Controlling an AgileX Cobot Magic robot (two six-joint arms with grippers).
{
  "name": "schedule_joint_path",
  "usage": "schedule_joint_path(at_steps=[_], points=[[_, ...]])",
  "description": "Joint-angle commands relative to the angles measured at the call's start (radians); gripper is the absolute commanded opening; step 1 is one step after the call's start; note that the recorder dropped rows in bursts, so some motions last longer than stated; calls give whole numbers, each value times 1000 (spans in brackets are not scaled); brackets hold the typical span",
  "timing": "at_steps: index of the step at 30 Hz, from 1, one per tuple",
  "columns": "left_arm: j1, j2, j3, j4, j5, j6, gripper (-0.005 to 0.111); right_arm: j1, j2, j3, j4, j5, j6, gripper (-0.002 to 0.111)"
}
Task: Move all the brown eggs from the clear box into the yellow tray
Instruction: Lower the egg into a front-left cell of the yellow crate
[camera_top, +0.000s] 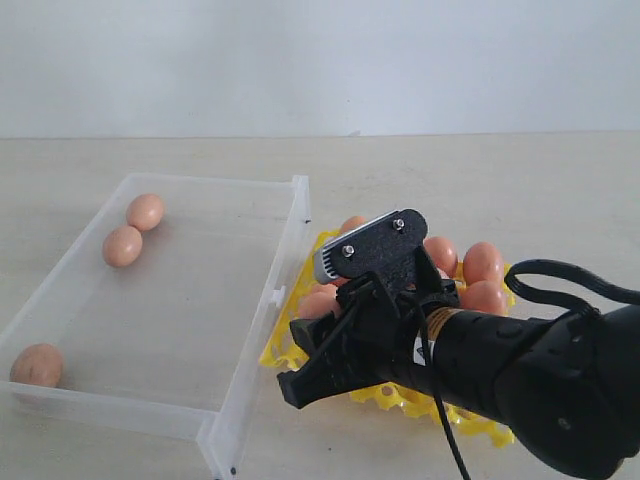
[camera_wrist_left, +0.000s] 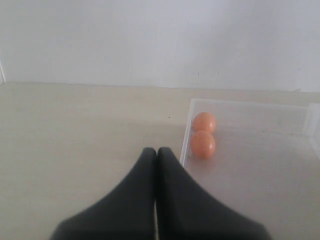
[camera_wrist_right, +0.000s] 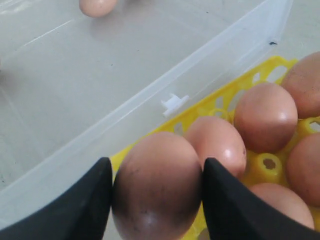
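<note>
Brown egg (camera_wrist_right: 157, 175) was pinched between the two pads of the right end effector (camera_wrist_right: 157, 215), hanging over the near edge of the yellow tray (camera_wrist_right: 235, 90), just beside a seated egg (camera_wrist_right: 217, 142). Other cups nearby were already filled. Clear box (camera_top: 290, 250) stood alongside, touching or nearly touching the tray, with three eggs in it: two together (camera_top: 145, 211) (camera_top: 122, 246), one in the near corner (camera_top: 37, 365). Left end effector (camera_wrist_left: 156, 155) was pressed together, empty, hovering over the bench (camera_top: 500, 180) outside the box.

Risks, as judged:
- The smooth shell could slip.
- It could knock the neighbour on descent.
- It could land on the lattice rim, not in a cup, and roll off.
- A hard set-down could crack it.
</note>
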Motion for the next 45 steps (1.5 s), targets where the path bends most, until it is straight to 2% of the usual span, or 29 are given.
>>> schedule_joint_path(at_steps=[1, 6, 45], points=[[1, 3, -4, -5, 0, 1, -4, 1, -1, 6, -19, -44, -8, 0], [1, 3, -4, -5, 0, 1, -4, 1, 29, 6, -23, -99, -8, 0], [1, 3, -4, -5, 0, 1, -4, 1, 128, 15, -79, -202, 93, 0]])
